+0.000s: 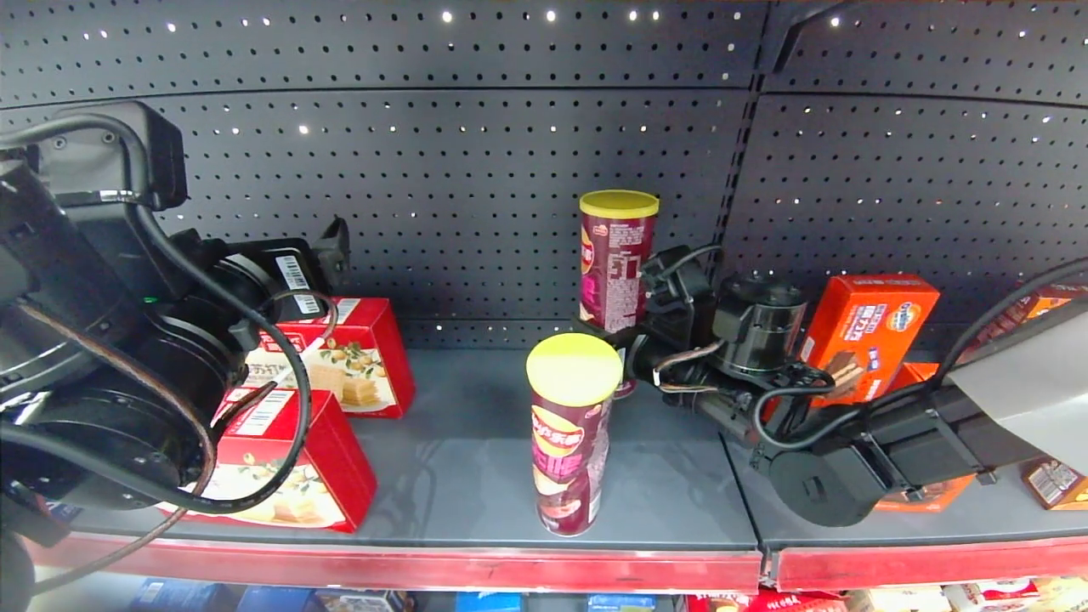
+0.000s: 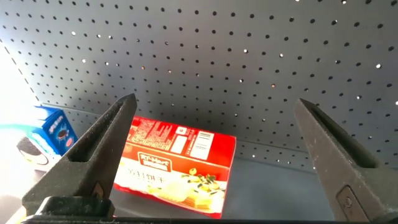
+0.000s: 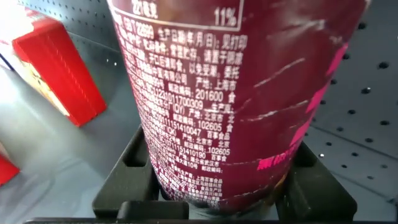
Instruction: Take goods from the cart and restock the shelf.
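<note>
Shelf: we see a grey shelf (image 1: 476, 476) with a red front edge. A dark wall full of little holes (image 1: 467, 127) stands behind it.
Right end effector: our right end effector (image 3: 217, 193) is closed on the back can (image 1: 616, 255), low down near its bottom. One finger sits on each side of it.
Back can: it is dark red with a yellow lid. It stands up straight near the wall, in the middle of the shelf.
Front can: the front can (image 1: 571, 433) looks the same. It stands by itself near the front edge of the shelf, and nothing touches it.
Left end effector: our left end effector (image 2: 214, 106) is wide open and holds nothing. It is up above the left side of the shelf. A red box (image 2: 180, 165) shows past its fingers, and we cannot tell which of the two it is.
Red boxes: the back red box (image 1: 361, 361) and the front red box (image 1: 297, 476) are on the left side of the shelf.
Orange box: an orange box (image 1: 867, 331) stands on the right, behind our right arm.
Blue box: a small blue box (image 2: 56, 127) shows in the left wrist view, off to one side of the red box.
</note>
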Controlling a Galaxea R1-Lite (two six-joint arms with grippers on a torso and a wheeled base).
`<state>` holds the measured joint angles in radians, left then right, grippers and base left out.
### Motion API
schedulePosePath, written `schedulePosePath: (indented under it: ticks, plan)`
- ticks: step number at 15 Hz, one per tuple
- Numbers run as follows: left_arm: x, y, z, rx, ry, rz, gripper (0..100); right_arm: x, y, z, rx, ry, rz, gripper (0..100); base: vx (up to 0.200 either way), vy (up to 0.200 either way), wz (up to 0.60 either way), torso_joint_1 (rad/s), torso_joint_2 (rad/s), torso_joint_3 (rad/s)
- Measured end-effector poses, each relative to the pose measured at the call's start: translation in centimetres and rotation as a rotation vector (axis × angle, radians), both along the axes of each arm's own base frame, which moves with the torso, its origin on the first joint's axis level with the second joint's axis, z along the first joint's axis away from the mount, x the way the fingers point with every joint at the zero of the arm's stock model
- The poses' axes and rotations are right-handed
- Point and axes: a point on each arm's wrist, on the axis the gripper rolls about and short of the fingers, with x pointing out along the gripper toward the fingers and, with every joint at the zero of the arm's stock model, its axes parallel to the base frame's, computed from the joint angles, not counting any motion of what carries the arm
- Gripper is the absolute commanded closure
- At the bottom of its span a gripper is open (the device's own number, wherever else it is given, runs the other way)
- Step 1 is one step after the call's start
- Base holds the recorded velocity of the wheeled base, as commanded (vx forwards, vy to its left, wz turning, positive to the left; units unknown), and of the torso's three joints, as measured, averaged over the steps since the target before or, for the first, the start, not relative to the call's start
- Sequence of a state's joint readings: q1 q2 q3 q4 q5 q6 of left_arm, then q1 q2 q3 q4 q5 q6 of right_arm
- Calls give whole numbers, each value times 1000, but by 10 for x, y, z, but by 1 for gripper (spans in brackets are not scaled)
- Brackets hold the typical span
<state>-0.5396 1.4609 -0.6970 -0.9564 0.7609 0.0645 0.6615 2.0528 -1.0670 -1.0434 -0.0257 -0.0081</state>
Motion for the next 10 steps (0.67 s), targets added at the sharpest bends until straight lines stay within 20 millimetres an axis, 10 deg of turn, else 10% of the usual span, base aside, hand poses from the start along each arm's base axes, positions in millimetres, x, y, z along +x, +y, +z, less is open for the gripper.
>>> schedulePosePath:
  ticks: [10]
  plan:
    - [0,0,1,19,-2,4,0,19,-8,-16,11,-18,-48,100,0,0,0,0,0,0]
